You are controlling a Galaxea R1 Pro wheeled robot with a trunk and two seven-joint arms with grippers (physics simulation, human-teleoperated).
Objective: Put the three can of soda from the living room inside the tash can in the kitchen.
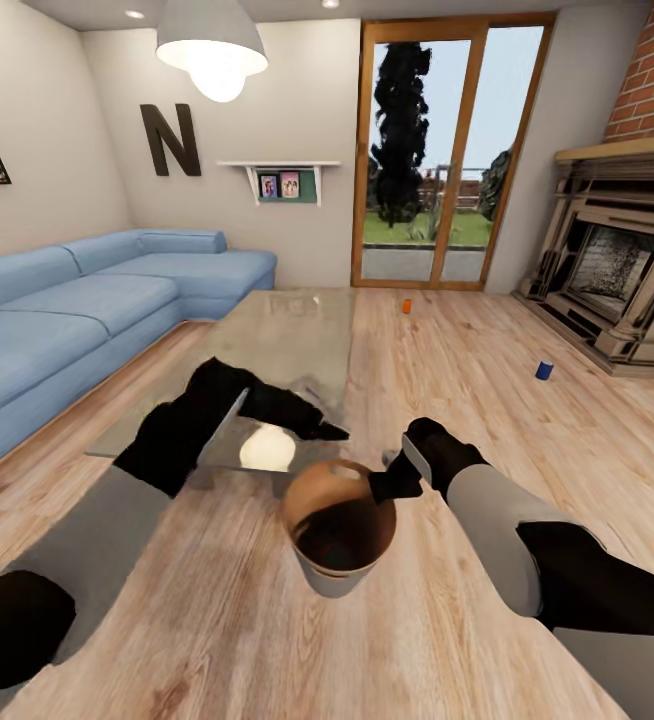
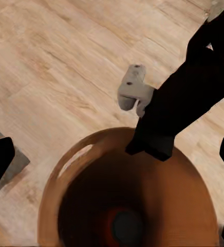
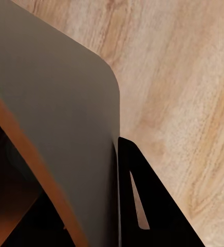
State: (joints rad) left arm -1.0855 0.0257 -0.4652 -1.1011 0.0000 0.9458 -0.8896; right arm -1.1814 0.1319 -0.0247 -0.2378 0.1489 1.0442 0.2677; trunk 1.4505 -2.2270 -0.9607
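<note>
Sofa [image 1: 87,310] left of bin; glass worktop [image 1: 267,350] just beyond bin, no cans on it. Bin [image 1: 339,530] held above floor [image 1: 527,400] between arms, brown inside; left wrist view shows dark round shape at bottom, cannot tell if can. Right gripper [image 1: 392,482] fingers clamped on bin rim. Left gripper [image 1: 317,425] near rim; fingers' state cannot tell. Orange can [image 1: 406,306] and blue can [image 1: 544,370] stand on floor well beyond bin. Judged: at least two cans left.

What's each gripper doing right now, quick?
Left gripper: near the bin's rim, state cannot be told.
Right gripper: shut on the bin's rim.
</note>
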